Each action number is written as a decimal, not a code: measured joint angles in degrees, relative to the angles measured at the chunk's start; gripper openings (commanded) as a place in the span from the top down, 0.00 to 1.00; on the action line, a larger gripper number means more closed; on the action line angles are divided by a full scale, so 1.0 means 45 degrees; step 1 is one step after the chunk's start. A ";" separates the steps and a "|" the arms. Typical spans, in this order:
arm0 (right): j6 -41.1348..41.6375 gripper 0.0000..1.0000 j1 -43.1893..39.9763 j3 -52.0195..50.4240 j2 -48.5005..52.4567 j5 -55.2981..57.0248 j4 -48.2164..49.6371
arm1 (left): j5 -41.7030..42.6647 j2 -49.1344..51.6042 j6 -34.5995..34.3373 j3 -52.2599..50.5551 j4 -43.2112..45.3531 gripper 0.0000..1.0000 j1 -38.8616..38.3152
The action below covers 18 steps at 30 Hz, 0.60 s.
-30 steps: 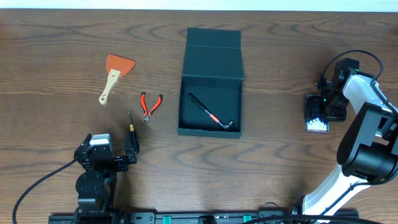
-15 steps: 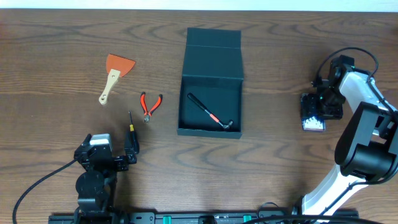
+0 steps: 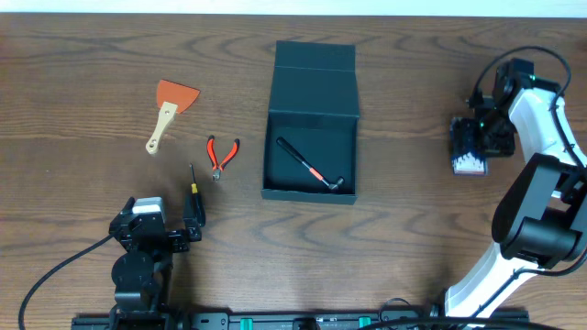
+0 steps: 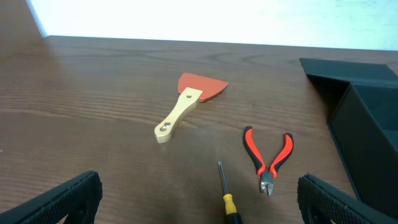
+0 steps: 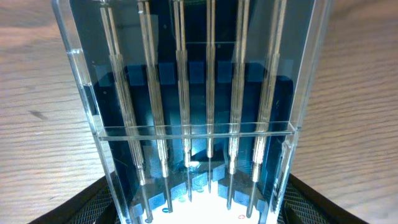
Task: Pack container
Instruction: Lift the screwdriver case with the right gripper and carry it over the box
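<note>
Cardboard, matte and dark teal-black, makes up the container (image 3: pixel 310 147), a rectangular box far bigger than any of the hand tools. It lies near the middle of the table (image 3: pixel 83 266), a little toward 12 o'clock. Its hinged lid (image 3: pixel 315 82) is thrown open and stands raised off the wood at the box's 12 o'clock side. Inside rests one thing, a hammer (image 3: pixel 312 170) with a black grip and a red band on its shaft. It lies slantwise, with its head toward the box's 5 o'clock corner and its grip end toward 10 o'clock.

Out at 3 o'clock from the box, well apart from it, the right gripper (image 5: pixel 199 208) has a bit case (image 3: pixel 468 151) between its fingers (image 5: pixel 87 202). The case is clear plastic with a blue back, and six slim drill bits stand side by side in it. The fingers press in on its lower corners. The case is lifted off the wood.

Around 9 o'clock from the box lie three loose tools. A scraper (image 3: pixel 170 110) with an orange blade and pale wooden handle lies farthest out. A pair of pliers (image 3: pixel 221 154) with red and black grips lies nearest the box. A screwdriver (image 3: pixel 193 183) with a yellow band lies at 7 o'clock from the pliers.

The left gripper (image 4: pixel 199 180) sits at about 7 o'clock on the table. Its fingers are spread wide with nothing between them but wood and the screwdriver's end.
</note>
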 measured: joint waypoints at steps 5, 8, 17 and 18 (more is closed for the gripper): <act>0.0000 0.32 0.0651 0.1404 0.0000 0.0000 -0.0806 | 0.0000 0.0000 0.0000 0.0000 0.0000 0.01 0.0000; 0.0000 0.33 0.1175 0.2161 0.0000 -0.0005 -0.1224 | 0.0000 0.0000 0.0005 0.0000 0.0000 0.02 0.0000; 0.0189 0.34 0.3308 0.4104 0.0000 -0.0199 -0.1943 | 0.0000 0.0000 0.0000 0.0000 0.0000 0.01 0.0000; 0.0219 0.34 0.3599 0.4265 0.0000 -0.0306 -0.2001 | 0.0000 0.0000 0.0000 0.0000 0.0000 0.02 0.0000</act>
